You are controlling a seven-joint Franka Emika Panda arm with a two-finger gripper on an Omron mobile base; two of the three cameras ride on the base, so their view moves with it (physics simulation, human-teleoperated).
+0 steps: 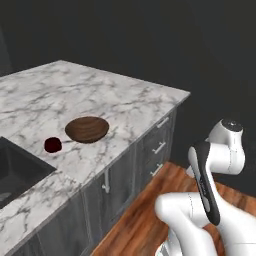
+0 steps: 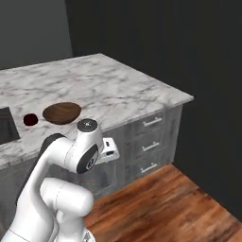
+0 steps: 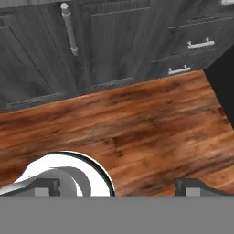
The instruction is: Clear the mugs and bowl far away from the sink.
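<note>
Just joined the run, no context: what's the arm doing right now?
Nothing is being handled yet. The arm is folded low in front of the cabinets, and the gripper is open and empty, pointing down at the wooden floor. On the marble counter, the brown bowl sits beside a small dark red ball, both close to the corner of the black sink. The bowl has not been moved away.

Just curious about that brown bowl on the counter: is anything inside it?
The bowl looks empty where its inside shows, plain brown wood. Its near wall hides part of the bottom. A small dark red ball sits beside it, outside.
</note>
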